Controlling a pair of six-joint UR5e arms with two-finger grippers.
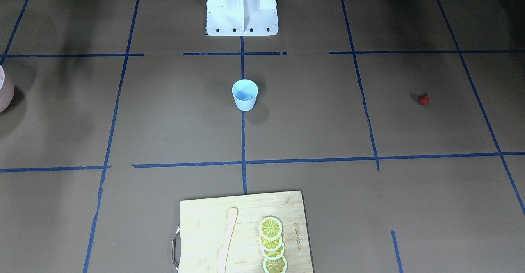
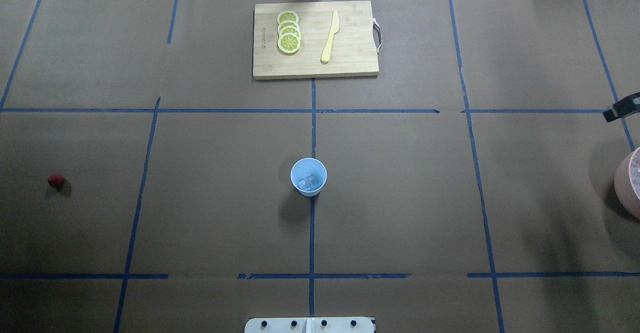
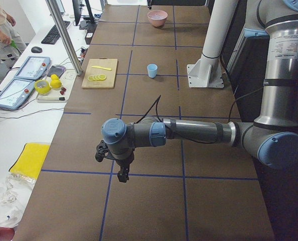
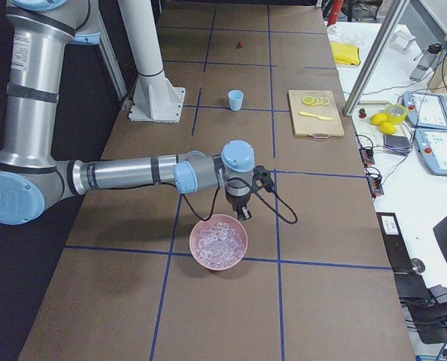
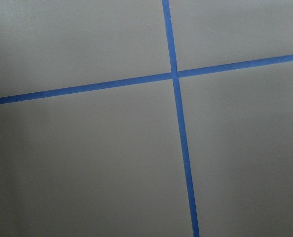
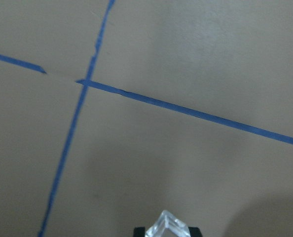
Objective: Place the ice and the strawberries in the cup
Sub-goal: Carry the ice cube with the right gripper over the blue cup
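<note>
**Ice cube clamped in right gripper: carry to the cup is pending**

Right wrist cam: an ice cube [image 6: 168, 224] is sitting pinched between the black tips of the right gripper [image 4: 244, 214], so the tool is holding ice at a narrow gap. Bare table [image 2: 400, 198] paper and tape lines are showing under it.

From the right-end camera, that gripper is hanging just above the far rim of the pink bowl [image 4: 219, 268]. The bowl is sitting at the table's right end, full of ice.

Further in, the cup [image 1: 245, 102] is standing upright at the table's centre on the middle tape line, well apart from the bowl. Overhead is showing what look like two cubes [image 2: 310, 184] already lying in its bottom.

Farthest out, the strawberry [image 2: 56, 181] is lying alone near the table's left end, not yet in the cup. The left gripper [image 3: 120, 173] is hovering over bare table at that end. Only the side camera is catching it, and it's wide open.

My read: the step in hand is moving this cube to the cup. To do it well:
- Be lifting clear of the bowl rim first.
- Be travelling level, since the cube looks slick and may slip.
- Be centring over the cup's mouth and dropping low before releasing, so the cube isn't bouncing out.
- Be staying off the rim, since the cup looks light and tippable.
</note>
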